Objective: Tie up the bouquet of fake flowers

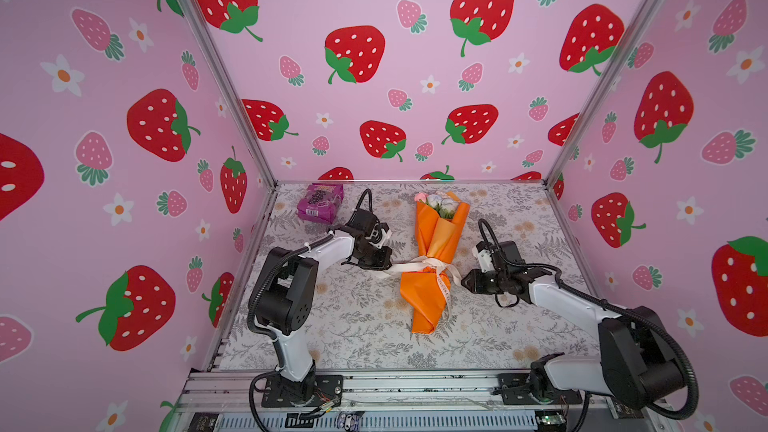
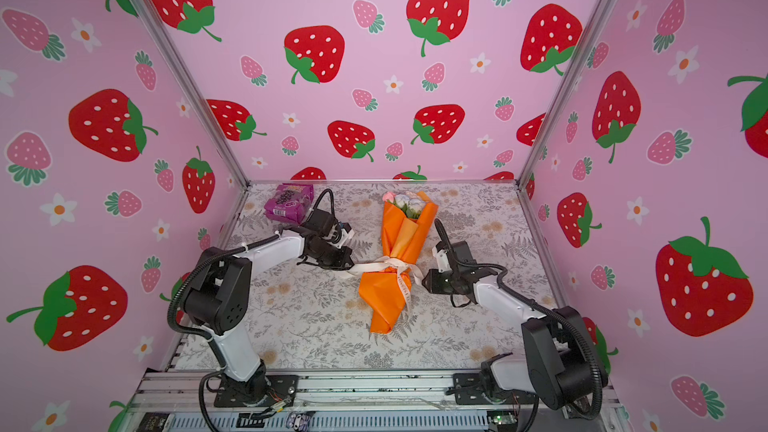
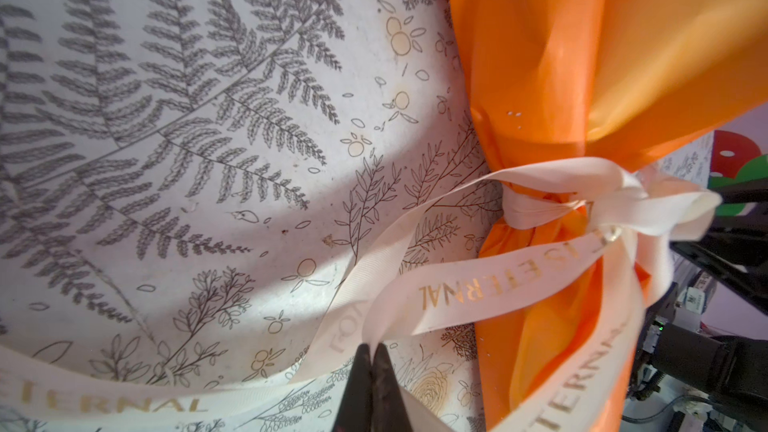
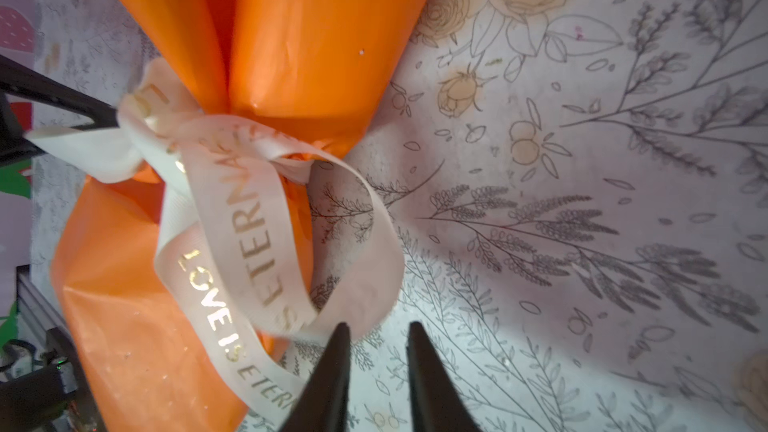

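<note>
The bouquet of fake flowers [image 1: 436, 243] [image 2: 403, 243] lies on the table in both top views. It is wrapped in orange paper, and its pink and white heads [image 1: 436, 201] point toward the back wall. A cream printed ribbon [image 1: 419, 263] [image 3: 457, 292] [image 4: 232, 209] is knotted around its narrow waist. My left gripper [image 1: 386, 270] [image 3: 372, 347] is shut on a fold of a ribbon loop just left of the bouquet. My right gripper [image 1: 464, 280] [image 4: 378, 326] stands open on the right side. One fingertip [image 4: 341, 328] is at the edge of the other ribbon loop, and nothing is between the fingers.
A purple snack packet [image 1: 320, 201] lies at the back left of the floral table [image 1: 353, 326]. Strawberry-print walls close in the left, back and right sides. A metal rail [image 1: 374, 384] with both arm bases runs along the front edge.
</note>
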Controlling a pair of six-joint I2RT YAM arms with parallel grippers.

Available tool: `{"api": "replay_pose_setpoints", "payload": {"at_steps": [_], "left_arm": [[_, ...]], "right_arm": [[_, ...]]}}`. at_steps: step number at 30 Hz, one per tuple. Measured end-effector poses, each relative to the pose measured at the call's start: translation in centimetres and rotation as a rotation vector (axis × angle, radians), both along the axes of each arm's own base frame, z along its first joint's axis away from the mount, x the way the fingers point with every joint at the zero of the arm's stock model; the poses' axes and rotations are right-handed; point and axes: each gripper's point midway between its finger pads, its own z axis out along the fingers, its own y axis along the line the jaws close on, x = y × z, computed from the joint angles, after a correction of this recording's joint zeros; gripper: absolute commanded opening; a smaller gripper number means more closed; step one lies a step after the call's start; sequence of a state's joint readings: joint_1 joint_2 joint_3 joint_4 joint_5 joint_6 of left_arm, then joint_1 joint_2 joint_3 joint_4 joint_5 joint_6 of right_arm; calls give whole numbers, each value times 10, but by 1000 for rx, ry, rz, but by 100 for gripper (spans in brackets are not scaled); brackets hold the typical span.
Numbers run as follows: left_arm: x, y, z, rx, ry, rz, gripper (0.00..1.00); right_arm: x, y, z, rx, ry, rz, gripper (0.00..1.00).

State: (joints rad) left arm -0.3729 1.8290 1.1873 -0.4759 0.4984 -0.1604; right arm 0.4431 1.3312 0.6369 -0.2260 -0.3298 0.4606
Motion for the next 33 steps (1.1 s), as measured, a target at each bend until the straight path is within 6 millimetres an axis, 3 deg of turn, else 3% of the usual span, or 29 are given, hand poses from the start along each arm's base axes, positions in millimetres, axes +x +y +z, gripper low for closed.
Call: {"api": "replay_pose_setpoints", "payload": {"at_steps": [5, 10, 13, 16, 22, 27, 28, 33], "left_arm": [[-1, -2, 2, -11, 2, -5, 0], [-1, -3, 2, -17, 2, -10, 0], [-1, -3, 2, -17, 1, -12, 0], [-1, -3, 3, -21, 2, -14, 0], [-1, -4, 5, -25, 3, -19, 0], [-2, -5, 5, -29, 5, -21, 0], [-2, -5, 6, -30, 5, -21, 0], [0, -7, 9, -41, 1, -25, 0]], "right_arm": [[6, -15, 1, -107, -47, 10, 47], [38, -13, 24, -163, -201, 55, 40], [63, -5, 28, -148, -255, 80, 41], [75, 11, 19, -87, -264, 162, 44], [63, 33, 1, -10, -241, 332, 49], [58, 39, 2, 6, -269, 411, 51], [58, 39, -1, 3, -269, 420, 55], [54, 42, -15, 2, -250, 457, 56]]}}
